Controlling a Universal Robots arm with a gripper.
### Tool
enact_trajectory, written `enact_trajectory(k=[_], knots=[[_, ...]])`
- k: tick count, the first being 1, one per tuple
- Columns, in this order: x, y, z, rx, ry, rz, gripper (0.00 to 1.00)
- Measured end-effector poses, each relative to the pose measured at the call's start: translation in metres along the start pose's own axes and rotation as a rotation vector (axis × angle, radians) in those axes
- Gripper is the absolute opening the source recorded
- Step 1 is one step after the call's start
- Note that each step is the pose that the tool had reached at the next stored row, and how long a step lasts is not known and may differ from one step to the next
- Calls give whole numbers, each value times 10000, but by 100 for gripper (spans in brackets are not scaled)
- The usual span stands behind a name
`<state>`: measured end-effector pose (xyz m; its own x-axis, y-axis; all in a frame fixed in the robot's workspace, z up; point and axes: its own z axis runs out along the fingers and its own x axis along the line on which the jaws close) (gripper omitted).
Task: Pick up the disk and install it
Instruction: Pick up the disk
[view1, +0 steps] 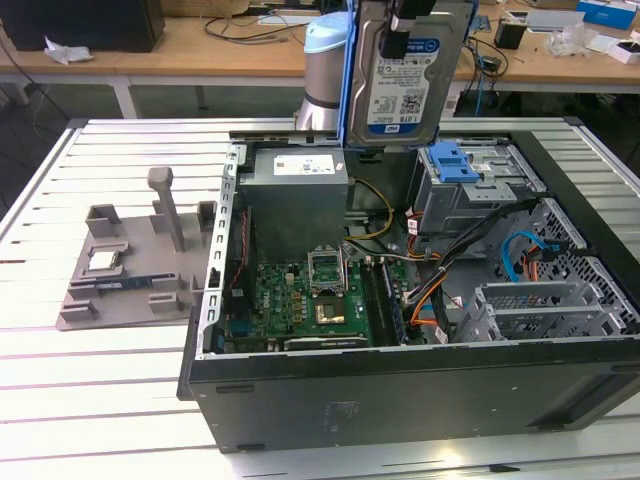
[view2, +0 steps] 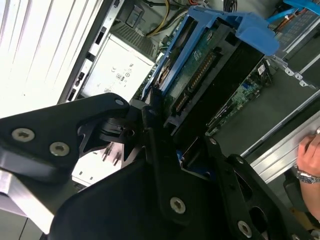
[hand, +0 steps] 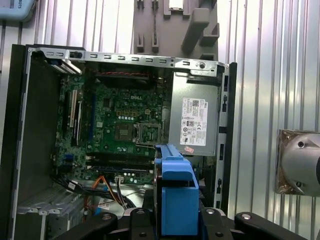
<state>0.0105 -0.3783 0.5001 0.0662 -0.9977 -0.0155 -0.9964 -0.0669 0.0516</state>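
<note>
Black end effector (view2: 175, 132) clamps the flat silver disk (view1: 405, 85) (blue plastic frame) above the open case (view1: 400, 400).

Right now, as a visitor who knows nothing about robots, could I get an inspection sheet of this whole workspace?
Surface: slatted metal table, with an open computer case lying on it.
Job's things: disk in its blue carrier, held upright above the case.
Clutter: grey fixture holding a small chip, on the exterior view's left.
Claw: claw shut on the disk.
Cables: orange, blue and black cables inside the case.
Surroundings: wooden bench behind the table; a person's hand with a wristwatch in the second wrist view.
</note>
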Motion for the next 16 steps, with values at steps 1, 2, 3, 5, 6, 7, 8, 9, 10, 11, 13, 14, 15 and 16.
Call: enact_trajectory(k=[1, 2, 3, 5, 6, 7, 8, 9, 10, 11, 13, 14, 15, 16], knots=[[10, -2, 3, 0, 4, 0, 37], [19, -4, 6, -1, 7, 0, 37], [33, -6, 10, -1, 12, 1, 37], [103, -21, 34, -2, 36, 2, 37], [138, -28, 46, -4, 48, 3, 37], [188, -40, 64, -5, 67, 4, 37], [203, -43, 70, -5, 72, 4, 37], [210, -45, 73, -5, 75, 4, 37], [218, -47, 75, -5, 78, 4, 37], [225, -49, 78, -6, 82, 4, 37], [249, -54, 86, -6, 92, 5, 37], [264, -58, 91, -7, 101, 6, 37], [271, -59, 93, -7, 106, 5, 37], [280, -61, 95, -7, 113, 6, 37]])
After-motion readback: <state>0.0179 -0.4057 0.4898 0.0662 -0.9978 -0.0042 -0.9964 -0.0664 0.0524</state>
